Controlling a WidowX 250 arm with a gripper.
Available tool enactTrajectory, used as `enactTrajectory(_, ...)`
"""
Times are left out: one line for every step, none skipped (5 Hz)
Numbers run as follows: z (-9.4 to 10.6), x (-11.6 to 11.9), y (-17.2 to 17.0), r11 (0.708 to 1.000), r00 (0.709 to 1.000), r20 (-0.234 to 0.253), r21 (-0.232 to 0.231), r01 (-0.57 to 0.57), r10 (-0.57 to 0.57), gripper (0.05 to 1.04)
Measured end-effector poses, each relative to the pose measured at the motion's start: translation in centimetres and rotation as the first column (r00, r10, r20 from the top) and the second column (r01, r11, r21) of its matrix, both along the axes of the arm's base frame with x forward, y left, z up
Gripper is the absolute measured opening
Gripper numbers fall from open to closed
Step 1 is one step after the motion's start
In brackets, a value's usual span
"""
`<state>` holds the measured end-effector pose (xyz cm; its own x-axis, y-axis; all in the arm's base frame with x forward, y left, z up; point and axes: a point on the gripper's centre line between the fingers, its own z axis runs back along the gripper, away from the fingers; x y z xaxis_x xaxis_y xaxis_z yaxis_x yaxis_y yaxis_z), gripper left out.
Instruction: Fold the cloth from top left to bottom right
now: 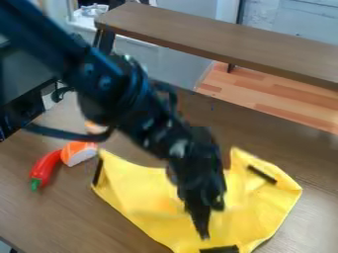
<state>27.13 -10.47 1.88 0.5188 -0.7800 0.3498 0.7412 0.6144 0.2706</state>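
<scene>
Gripper at yellow cloth's near edge by black strip, likely placed for fold; can't tell if open or closed. Red chili pepper, sushi lie outside cloth.

Red pepper w/ green stem, just beside orange/wht toy sushi on brn table; brn shelf bhd.

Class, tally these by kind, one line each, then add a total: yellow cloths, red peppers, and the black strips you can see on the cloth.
Yellow cloth: 1
Red pepper: 1
Black strips: 3
Total: 5
</scene>
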Motion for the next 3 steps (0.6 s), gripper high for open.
enactTrajectory(-1.07, -1.87, -0.24, 0.996, 0.997, -0.045, -0.053, -0.072, 0.070, 0.230)
enactTrajectory(-1.24, -2.45, -0.22, 0.993, 0.991, -0.086, -0.054, -0.107, 0.103, 0.497)
enactTrajectory(-0.43, -2.24, 0.03, 0.991, 0.989, -0.112, -0.085, -0.106, 0.096, 0.801)
